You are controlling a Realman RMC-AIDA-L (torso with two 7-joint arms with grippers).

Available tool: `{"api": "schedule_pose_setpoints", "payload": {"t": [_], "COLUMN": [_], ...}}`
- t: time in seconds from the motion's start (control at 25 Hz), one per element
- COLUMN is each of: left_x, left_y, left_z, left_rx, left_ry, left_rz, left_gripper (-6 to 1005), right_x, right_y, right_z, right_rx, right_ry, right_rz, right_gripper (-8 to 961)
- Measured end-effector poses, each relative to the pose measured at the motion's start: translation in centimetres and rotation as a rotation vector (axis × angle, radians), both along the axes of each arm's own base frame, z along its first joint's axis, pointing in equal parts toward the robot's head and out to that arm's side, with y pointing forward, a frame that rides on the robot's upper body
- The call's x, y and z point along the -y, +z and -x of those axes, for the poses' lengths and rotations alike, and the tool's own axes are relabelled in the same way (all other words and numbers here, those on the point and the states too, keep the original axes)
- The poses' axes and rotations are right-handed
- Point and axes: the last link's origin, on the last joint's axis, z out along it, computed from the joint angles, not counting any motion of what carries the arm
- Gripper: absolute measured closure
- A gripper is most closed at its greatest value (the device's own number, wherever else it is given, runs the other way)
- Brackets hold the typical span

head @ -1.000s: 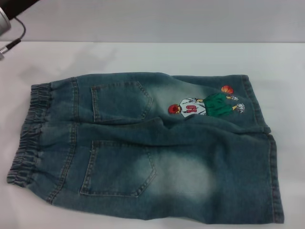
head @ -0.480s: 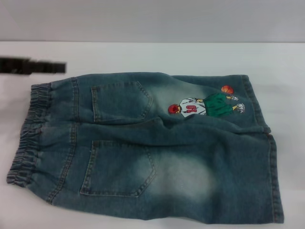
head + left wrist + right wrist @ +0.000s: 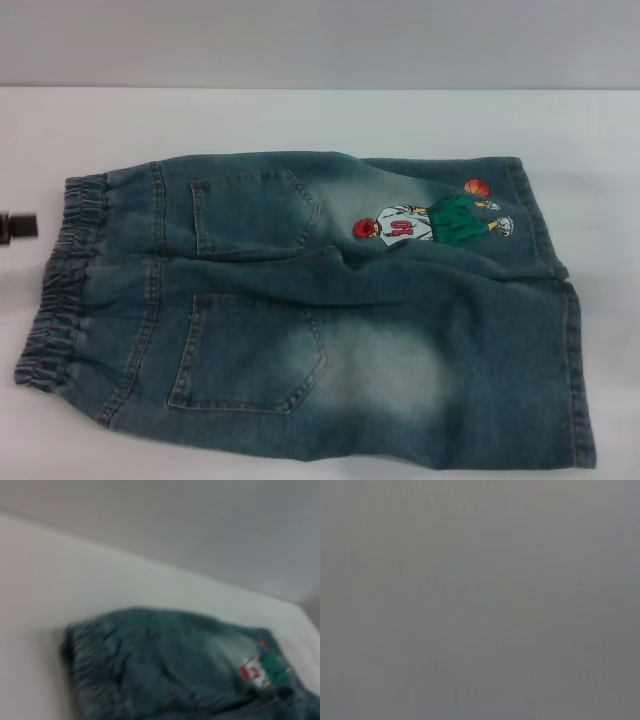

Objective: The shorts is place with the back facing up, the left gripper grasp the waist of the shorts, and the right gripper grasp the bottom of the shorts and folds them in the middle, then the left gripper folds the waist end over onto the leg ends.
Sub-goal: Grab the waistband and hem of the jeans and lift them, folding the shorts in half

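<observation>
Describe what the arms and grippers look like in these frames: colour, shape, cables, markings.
Little shows. In the head view only the left gripper is seen: a small dark, nearly black, blocky tip at the frame's left edge, beside the waist of the shorts. No cable, label or arm body is visible. The right gripper appears in no view; the right wrist view is plain grey.

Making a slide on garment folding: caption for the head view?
Denim shorts lie flat, back pockets up, waist beside the left gripper at frame edge.

Left gripper cut off by edge.
</observation>
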Motion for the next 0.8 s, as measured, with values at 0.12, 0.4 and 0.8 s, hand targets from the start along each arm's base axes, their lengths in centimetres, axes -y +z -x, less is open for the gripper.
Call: {"api": "schedule_pose_setpoints", "payload": {"t": [0.12,0.4,0.8], "left_x": [0.8,2.3,3.6], "left_y": [-0.4,-0.5,-1.6], "left_z": [1.2,3.1,4.4], "left_rx": [-0.029,-0.04,-0.069], "left_ry": [0.055,0.129,0.157], "left_rz": [0.025,0.046,0.12], "left_gripper": [304,309,316], "right_x": [-0.1,-0.3,-0.5], "right_y": [0.2,0.5,0.7], "right_z": [0.0,0.2,0.5], "right_rx": [0.005,0.03,0.041], "right_ry": [0.002,0.002,0.019], "right_rz": [-0.003,-0.012,-0.015], "right_gripper": [209,209,211]}}
